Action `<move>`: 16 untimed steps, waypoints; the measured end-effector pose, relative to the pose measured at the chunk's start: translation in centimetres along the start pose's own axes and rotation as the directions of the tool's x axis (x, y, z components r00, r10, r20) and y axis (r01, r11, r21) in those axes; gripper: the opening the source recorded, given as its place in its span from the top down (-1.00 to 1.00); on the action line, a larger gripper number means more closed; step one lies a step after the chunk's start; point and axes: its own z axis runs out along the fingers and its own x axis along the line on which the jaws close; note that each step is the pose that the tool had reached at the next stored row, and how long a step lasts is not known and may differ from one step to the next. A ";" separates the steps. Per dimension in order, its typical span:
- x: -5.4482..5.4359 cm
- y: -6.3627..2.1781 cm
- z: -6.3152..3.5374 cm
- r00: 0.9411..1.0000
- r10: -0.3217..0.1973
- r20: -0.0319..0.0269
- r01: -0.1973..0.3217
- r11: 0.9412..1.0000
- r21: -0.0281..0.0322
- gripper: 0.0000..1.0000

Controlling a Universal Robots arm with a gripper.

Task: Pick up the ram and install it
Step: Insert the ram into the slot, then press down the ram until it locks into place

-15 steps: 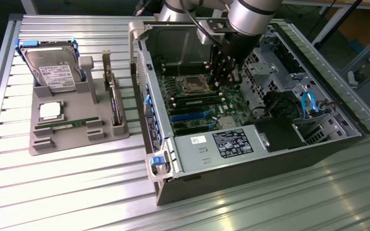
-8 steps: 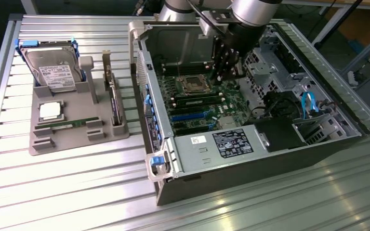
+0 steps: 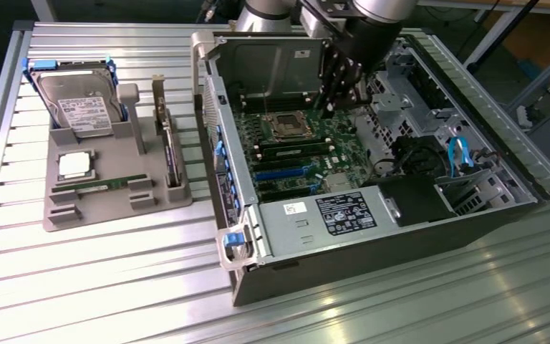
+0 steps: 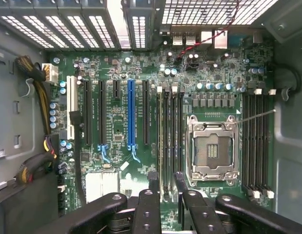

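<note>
The ram [image 3: 108,185] was a thin, narrow green stick with a dark run of chips along its length. It stood on edge in slotted holders of a grey tray [image 3: 112,215], outside the computer case [image 3: 399,258] and on the exterior view's left of it, untouched by the arm. On the same tray, farther from the case than the ram's near end, sat a square silver CPU chip [image 3: 74,165]. Behind that a hard drive [image 3: 79,107] leaned in its cradle. A larger green expansion card [image 3: 168,154] stood on edge along the tray side nearest the case. Tray and case both rested on a ribbed metal table [image 3: 112,287].

Inside the case, the tool [image 3: 340,107] [image 4: 165,178] hung over the motherboard [image 4: 117,73] with its fingers [image 4: 152,178] spread apart, nothing visible between them. Through the gap showed the long memory slots [image 4: 171,126], which ran just beside the open CPU socket [image 4: 212,146] [image 3: 285,127]. In the exterior view dark green strips lay among those slots; whether one was a seated stick I could not tell. A blue card slot [image 4: 131,114] lay beyond the memory slots, on their side away from the socket, toward the case's cable bundle.
</note>
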 end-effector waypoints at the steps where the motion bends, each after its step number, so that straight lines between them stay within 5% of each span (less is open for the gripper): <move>1: 0.0 0.01 -0.40 1.000 0.000 0.000 0.000 1.000 0.000 0.49; 5: 0.0 0.05 -1.39 1.000 0.000 0.000 0.000 1.000 0.000 0.49; 16: 0.0 0.05 -1.39 1.000 0.000 0.000 0.000 1.000 0.000 0.49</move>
